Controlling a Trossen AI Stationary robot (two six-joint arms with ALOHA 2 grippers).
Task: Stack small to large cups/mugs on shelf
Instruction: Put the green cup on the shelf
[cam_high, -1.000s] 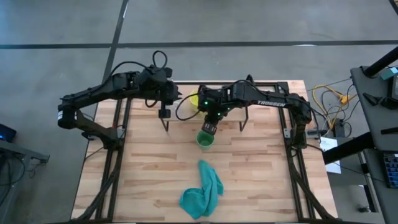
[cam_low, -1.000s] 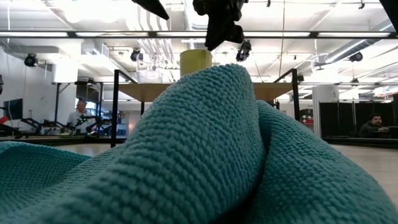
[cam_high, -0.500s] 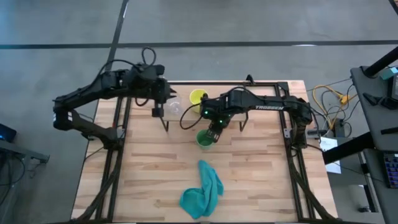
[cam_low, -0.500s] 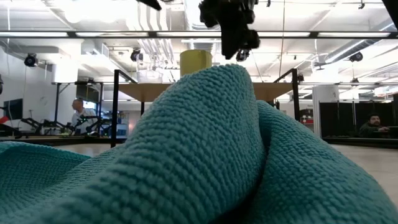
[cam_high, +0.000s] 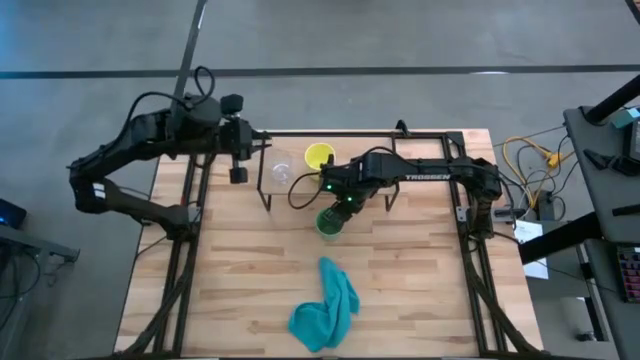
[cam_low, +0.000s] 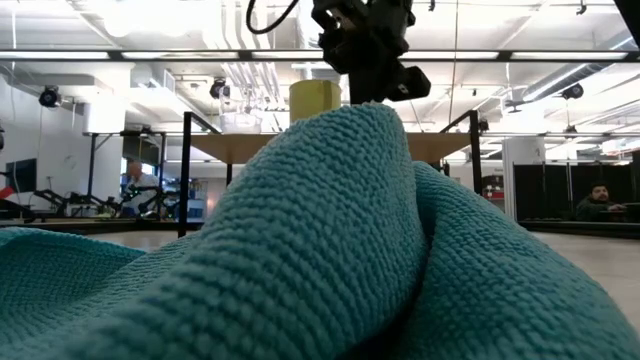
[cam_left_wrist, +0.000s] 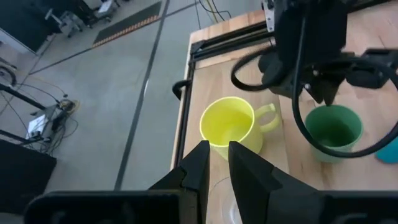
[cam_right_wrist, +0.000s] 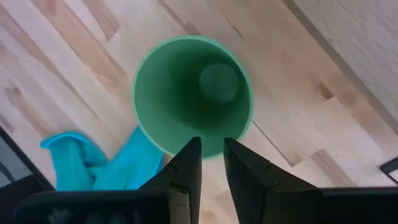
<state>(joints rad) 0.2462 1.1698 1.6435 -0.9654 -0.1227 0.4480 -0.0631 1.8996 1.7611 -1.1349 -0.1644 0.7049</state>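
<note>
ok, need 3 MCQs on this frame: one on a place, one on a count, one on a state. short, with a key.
1. Where does the green cup stand?
A. On the table, in front of the shelf
B. On the shelf
C. On the teal cloth

2. How many cups stand on the shelf?
A. None
B. Two
C. Three

3. How is the right gripper?
A. Shut on the yellow mug
B. Holding the cloth
C. Over the green cup's rim, fingers a small gap apart, the cup not gripped

Key:
1 A: the high view shows it on the table boards, off the shelf.
2 B: the clear glass cup and the yellow mug stand there.
3 C: the right wrist view looks into the empty cup past the parted fingers.
</note>
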